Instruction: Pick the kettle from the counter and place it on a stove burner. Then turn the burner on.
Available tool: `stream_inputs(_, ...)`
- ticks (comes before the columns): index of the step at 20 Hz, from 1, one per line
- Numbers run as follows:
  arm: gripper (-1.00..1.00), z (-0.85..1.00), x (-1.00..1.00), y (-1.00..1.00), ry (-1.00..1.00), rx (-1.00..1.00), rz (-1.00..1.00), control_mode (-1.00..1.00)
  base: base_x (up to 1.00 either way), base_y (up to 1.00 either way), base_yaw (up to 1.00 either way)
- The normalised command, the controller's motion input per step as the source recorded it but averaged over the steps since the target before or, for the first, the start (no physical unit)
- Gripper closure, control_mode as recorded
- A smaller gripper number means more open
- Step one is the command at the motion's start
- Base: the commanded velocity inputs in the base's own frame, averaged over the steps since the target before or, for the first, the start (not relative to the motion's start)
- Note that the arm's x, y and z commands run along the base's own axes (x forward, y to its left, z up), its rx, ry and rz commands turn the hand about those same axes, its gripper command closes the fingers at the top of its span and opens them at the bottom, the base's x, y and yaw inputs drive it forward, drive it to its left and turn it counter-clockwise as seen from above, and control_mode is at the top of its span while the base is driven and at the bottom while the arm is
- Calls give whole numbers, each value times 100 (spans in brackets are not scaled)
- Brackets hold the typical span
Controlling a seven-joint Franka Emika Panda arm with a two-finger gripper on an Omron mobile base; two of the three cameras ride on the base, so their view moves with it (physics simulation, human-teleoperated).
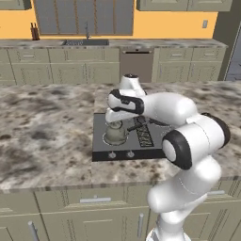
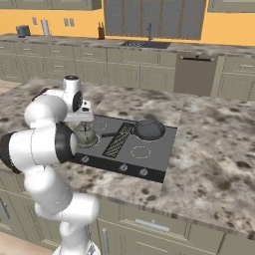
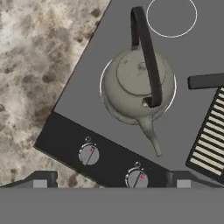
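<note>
While the kettle (image 3: 135, 85) sits on its stove burner (image 3: 104, 74), I see my gripper (image 3: 111, 183) spread wide above it, holding nothing.

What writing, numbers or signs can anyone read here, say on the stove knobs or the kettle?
No readable text anywhere.
Knobs: a red pointer line each and tiny pale marks above, too small to read as symbols.
Kettle: plain, no brand or label.
Cooktop: thin white burner rings, no numbers.
Wall plates behind the far counter: blank or too blurred.
</note>
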Motion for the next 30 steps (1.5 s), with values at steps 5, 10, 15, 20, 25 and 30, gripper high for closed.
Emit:
stream_inputs(5, -100, -14, -95, -14, 2, 3, -50, -100, 0, 0, 0)
stream_inputs(10, -100, -15, -29, 0, 8, 1, -45, -100, 0, 0, 0)
stream_inputs(15, -100, 0, 0, 0, 0, 2, 0, -100, 0, 0, 0)
stream_inputs(20, -100, 0, 0, 0, 0, 0, 0, -100, 0, 0, 0)
stream_inputs(25, -100, 0, 0, 1, 1, 0, 0, -100, 0, 0, 0)
stream_inputs(30, -100, -11, 0, 0, 2, 0, 0, -100, 0, 0, 0)
